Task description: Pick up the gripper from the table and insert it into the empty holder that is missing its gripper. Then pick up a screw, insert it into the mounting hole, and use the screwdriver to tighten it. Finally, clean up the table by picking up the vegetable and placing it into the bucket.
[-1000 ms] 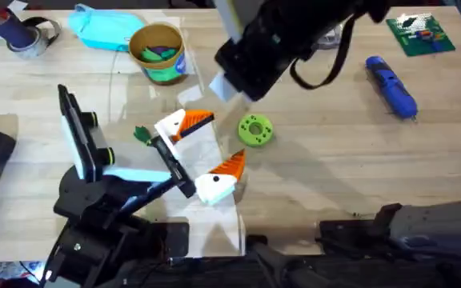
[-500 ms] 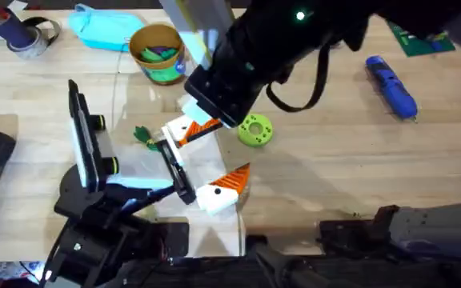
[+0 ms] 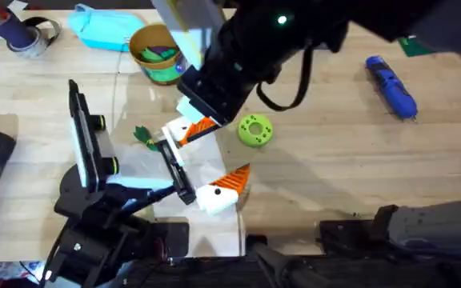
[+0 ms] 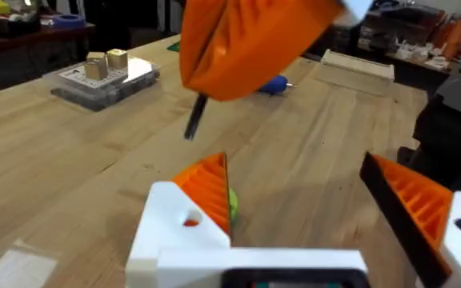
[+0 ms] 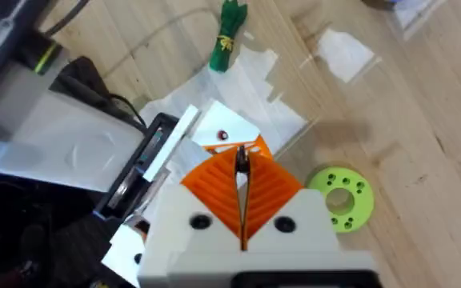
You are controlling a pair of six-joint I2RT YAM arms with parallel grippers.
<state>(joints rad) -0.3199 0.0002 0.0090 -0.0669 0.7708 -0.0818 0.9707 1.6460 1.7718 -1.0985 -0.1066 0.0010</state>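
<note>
The right gripper [image 5: 242, 172] had its two orange ribbed pads pressed together, with only a thin line between them, and it held a thin dark screw at its tips. In the overhead view it [image 3: 201, 118] stood in the upper middle of the frame, directly over the gripper [image 3: 184, 128]. It was not touching that piece.

The gripper [image 5: 226, 136] was fitted above the white paper, its orange pad toward the lime-green disc [image 3: 254, 130], at the upper end of the holder [image 3: 174, 168]. At the lower end of this black bar sat a white-orange piece with a black dot [image 3: 218, 189].

The vegetable [image 3: 142, 134] lay on the table [image 3: 334, 176] just left of the holder, apart from it. The bucket [image 3: 158, 54] stood higher in the frame, upper left of centre. The screwdriver [image 3: 390, 86] lay at the upper right, well apart from all this.

The left gripper was fully open.
</note>
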